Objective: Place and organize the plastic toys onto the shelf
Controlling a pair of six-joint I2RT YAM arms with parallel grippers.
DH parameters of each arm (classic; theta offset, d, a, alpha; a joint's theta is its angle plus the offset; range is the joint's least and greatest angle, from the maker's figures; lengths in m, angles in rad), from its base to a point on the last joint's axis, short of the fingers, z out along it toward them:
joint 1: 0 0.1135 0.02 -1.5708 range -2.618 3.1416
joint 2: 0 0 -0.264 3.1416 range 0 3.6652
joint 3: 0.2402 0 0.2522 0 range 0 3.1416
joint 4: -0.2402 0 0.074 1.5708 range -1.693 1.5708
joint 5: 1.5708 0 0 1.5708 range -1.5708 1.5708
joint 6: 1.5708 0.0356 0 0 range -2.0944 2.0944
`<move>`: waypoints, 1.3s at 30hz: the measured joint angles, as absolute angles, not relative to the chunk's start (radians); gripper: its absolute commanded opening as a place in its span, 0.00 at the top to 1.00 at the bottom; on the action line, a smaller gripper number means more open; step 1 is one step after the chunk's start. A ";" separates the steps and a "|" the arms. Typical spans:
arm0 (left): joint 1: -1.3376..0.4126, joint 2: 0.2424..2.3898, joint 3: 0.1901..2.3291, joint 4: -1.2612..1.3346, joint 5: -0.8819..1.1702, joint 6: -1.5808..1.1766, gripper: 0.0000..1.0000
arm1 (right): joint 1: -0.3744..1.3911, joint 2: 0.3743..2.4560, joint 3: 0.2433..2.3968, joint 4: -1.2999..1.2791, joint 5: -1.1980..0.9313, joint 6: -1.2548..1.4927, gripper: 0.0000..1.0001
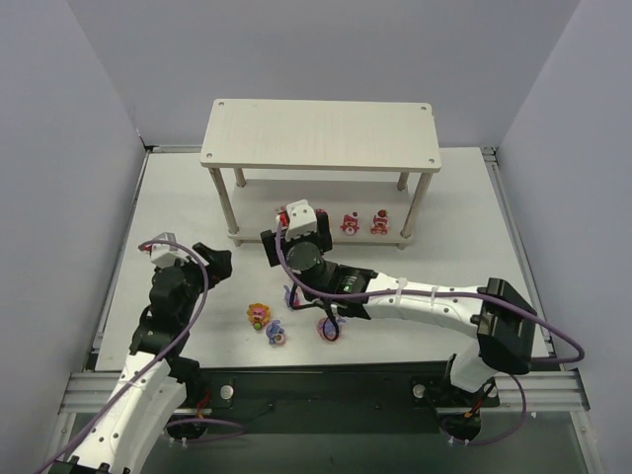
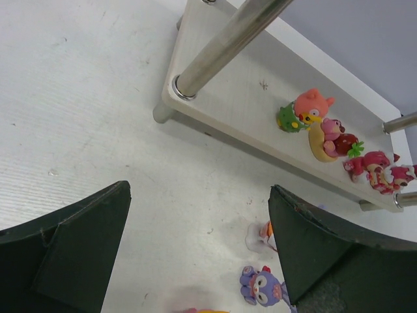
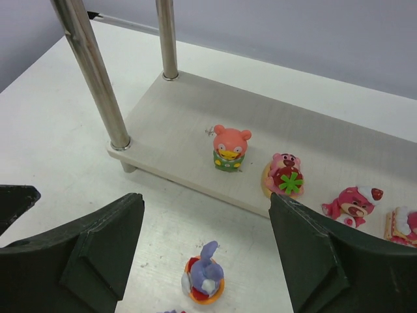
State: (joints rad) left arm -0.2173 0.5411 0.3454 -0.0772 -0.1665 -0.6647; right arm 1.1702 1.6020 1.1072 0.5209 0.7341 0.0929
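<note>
Four glossy pink-and-red plastic figurines (image 3: 285, 176) line the lower tier of a pale wood-look two-tier shelf (image 3: 182, 124) on a white table (image 1: 178, 217). Purple long-eared bunny figurines (image 1: 276, 334) and an orange-yellow round figurine (image 1: 258, 314) sit on the tabletop in front.

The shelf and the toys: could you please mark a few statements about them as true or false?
1. The pink-headed toy stands on the shelf's lower tier. True.
2. The right gripper is shut on a toy. False: it is open and holds nothing.
3. A purple bunny stands on the table, in front of the shelf. True.
4. Toys sit on the shelf's top tier. False: the top view shows it bare.
</note>
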 measured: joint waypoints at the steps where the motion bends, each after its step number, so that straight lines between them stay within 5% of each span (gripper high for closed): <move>1: -0.221 0.529 0.337 -0.078 -0.161 -0.666 0.03 | 1.168 1.579 1.110 0.472 0.720 0.116 0.21; 14: -0.452 0.525 0.221 -0.115 -0.162 -0.646 0.09 | 1.076 1.454 1.135 0.065 0.530 0.365 0.22; 39: -1.001 0.764 0.286 -0.251 -0.649 -0.787 0.06 | 1.019 1.376 1.084 -0.035 0.429 0.457 0.22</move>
